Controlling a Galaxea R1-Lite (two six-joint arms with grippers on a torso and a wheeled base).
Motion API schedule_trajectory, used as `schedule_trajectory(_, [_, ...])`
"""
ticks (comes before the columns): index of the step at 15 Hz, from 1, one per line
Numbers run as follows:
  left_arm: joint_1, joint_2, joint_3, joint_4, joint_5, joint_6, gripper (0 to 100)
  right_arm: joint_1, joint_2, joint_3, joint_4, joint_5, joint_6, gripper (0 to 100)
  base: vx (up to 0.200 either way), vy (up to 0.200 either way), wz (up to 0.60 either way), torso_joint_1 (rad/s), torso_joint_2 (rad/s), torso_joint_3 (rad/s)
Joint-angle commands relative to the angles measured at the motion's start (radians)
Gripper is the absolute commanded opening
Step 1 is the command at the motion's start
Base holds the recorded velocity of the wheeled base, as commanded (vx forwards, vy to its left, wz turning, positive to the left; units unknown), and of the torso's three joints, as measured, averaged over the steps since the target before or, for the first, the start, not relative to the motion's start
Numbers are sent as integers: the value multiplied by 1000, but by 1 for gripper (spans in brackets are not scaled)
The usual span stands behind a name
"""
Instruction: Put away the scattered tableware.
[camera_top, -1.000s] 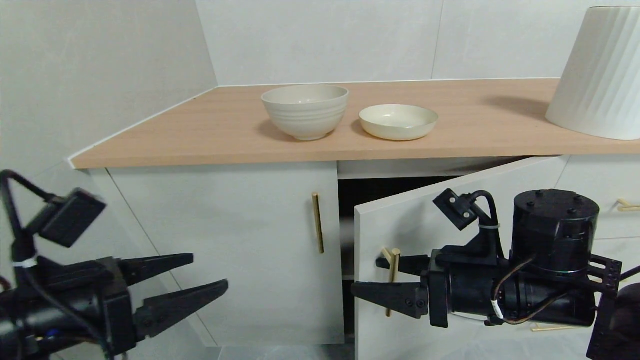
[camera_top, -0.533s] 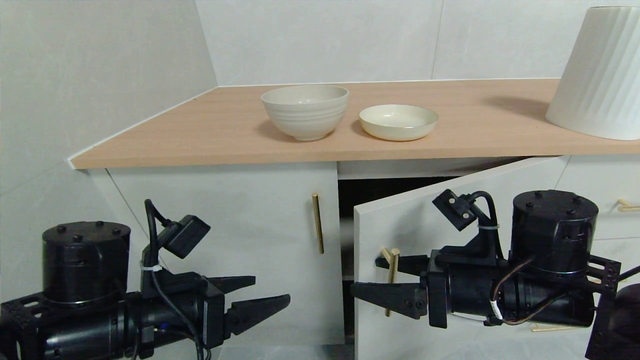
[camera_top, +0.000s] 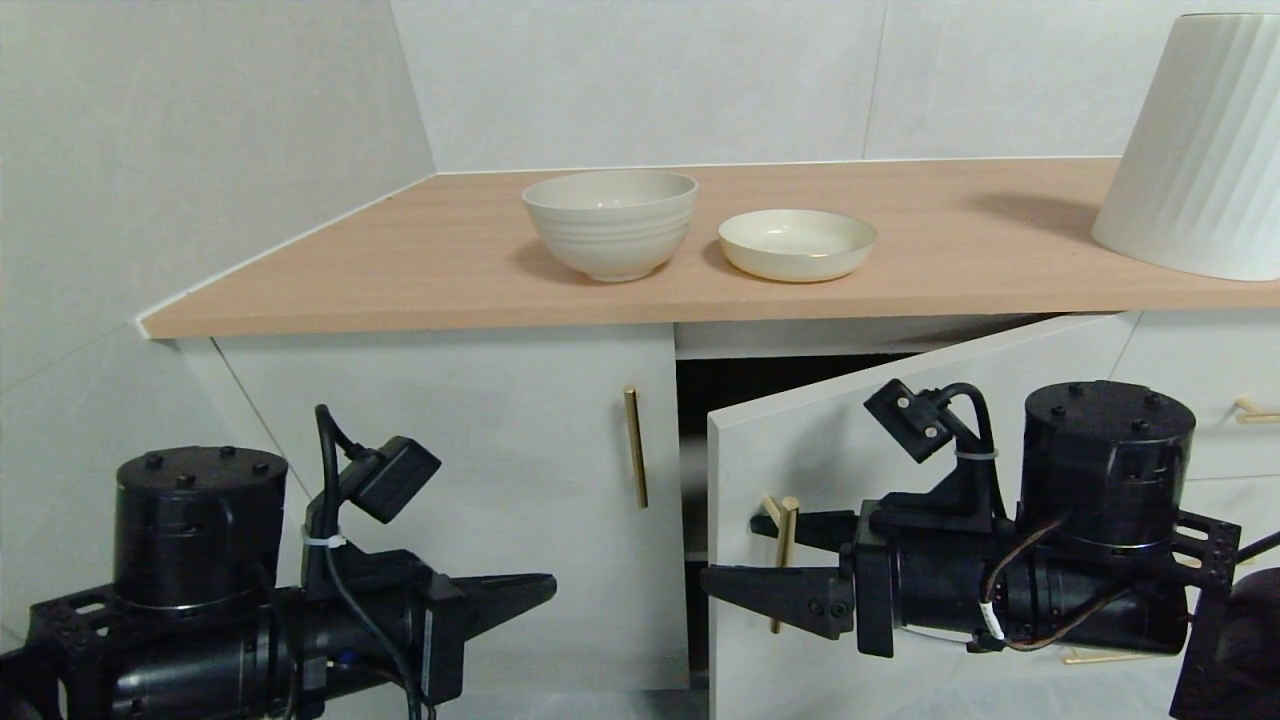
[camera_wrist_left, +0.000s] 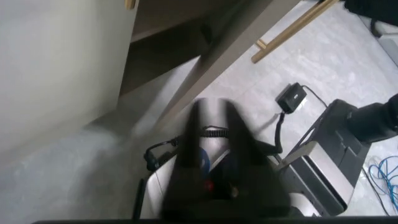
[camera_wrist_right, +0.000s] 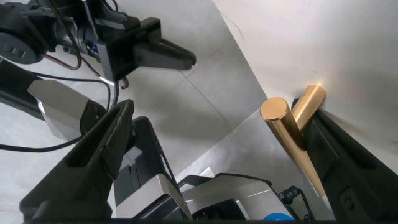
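Cabinet-opening step: lower right, my right end effector (camera_top: 730, 552), released, straddles the ajar cabinet door's (camera_top: 800, 440) brass handle (camera_top: 787, 540); left end effector (camera_top: 545, 585) clenched. Bowl (camera_top: 610, 222) and shallow dish (camera_top: 797, 243) sit centre-frame on the surface (camera_top: 400, 270); next, I reckon, swing it wider.

No lettering, number or sign can be read anywhere from where I stand (the bowl (camera_top: 609, 222), the shallow dish (camera_top: 797, 243) and the cabinet doors (camera_top: 470, 480) under the bench (camera_top: 400, 270) all look bare of print).
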Motion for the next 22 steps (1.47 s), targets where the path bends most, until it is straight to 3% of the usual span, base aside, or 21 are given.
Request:
schedule_trajectory(1, [-21, -2, -14, 1, 2, 0, 0, 0, 4, 0, 2, -1, 0, 100, 0, 0, 0, 0, 0, 0])
schedule_trajectory(3, [-58, 27, -52, 4, 5, 2, 0, 0, 4, 0, 2, 1, 0, 100, 0, 0, 0, 0, 0, 0])
schedule_trajectory(4, [-81, 75, -100, 2, 25, 0, 0, 0, 4, 1, 2, -1, 0, 100, 0, 0, 0, 0, 0, 0])
schedule_trajectory(6, [-102, 135, -161, 1, 120, 3, 0, 0, -2, 1, 2, -1, 0, 100, 0, 0, 0, 0, 0, 0])
schedule_trajectory(9, [-116, 224, -173, -16, 146, 18, 0, 0, 12, 1, 2, -1, 0, 100, 0, 0, 0, 0, 0, 0])
schedule_trajectory(11, [-136, 319, -158, -225, 154, -21, 0, 0, 15, 5, 2, -1, -1, 100, 0, 0, 0, 0, 0, 0])
schedule_trajectory(13, [-173, 402, -152, -389, 203, -67, 0, 0, 8, 6, 2, -1, -1, 100, 0, 0, 0, 0, 0, 0])
schedule_trajectory(16, [-206, 495, -160, -535, 292, -67, 0, -2, 1, 17, 2, 4, -1, 100, 0, 0, 0, 0, 0, 0])
schedule_trajectory(20, [-252, 572, -181, -722, 297, -64, 0, -6, -4, 40, 2, 4, -7, 100, 0, 0, 0, 0, 0, 0])
schedule_trajectory(22, [-274, 575, -183, -740, 297, -64, 0, -11, -7, 47, 2, 2, -23, 100, 0, 0, 0, 0, 0, 0])
